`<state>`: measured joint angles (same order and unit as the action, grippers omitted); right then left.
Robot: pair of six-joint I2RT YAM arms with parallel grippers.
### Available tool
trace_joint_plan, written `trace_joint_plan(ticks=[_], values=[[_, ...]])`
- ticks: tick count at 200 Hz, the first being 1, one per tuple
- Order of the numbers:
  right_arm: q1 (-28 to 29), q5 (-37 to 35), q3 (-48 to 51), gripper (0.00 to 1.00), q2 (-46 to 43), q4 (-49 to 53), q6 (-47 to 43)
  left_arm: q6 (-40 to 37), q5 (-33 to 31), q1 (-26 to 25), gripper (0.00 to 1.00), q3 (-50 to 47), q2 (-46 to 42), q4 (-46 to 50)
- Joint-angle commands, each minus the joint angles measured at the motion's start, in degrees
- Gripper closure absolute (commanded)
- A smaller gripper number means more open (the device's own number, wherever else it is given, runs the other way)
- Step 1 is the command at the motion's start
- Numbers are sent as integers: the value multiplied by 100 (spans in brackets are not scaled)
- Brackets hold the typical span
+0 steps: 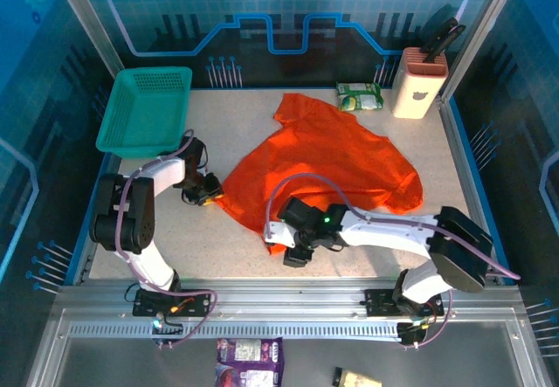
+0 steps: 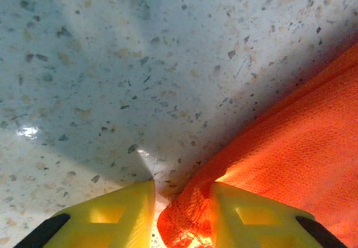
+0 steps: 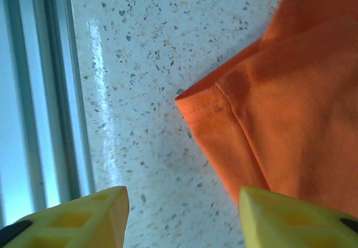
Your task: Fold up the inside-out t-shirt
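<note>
The inside-out t-shirt (image 1: 332, 155) lies spread and wrinkled across the middle of the table, bright orange. My left gripper (image 1: 210, 196) is low at its left corner. In the left wrist view a bunched bit of the shirt's edge (image 2: 184, 220) sits between the yellow fingers (image 2: 251, 214); it touches the right one, and a thin gap remains at the left one. My right gripper (image 1: 297, 252) is at the shirt's near corner. In the right wrist view its fingers stand wide over bare table, with the hemmed corner (image 3: 212, 99) just ahead and cloth under the right fingertip (image 3: 268, 209).
A teal mesh basket (image 1: 144, 107) stands at the back left. A green packet (image 1: 360, 97) and a pink knife block (image 1: 419, 81) are at the back right. The metal front rail (image 3: 33, 119) runs close beside my right gripper.
</note>
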<state>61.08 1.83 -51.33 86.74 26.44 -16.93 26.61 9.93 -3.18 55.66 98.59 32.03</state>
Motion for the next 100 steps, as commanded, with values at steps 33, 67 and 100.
trace_joint_plan(ticks=[33,67,100], values=[[-8,-33,-760,50,1017,-251,-1869,-36,317,-8,90,-143,222,-298],[-105,227,-983,61,1428,-271,-2183,-38,352,-9,100,-154,209,-329],[-123,224,-1063,85,1501,-284,-2257,-59,346,-3,100,-118,141,-320]])
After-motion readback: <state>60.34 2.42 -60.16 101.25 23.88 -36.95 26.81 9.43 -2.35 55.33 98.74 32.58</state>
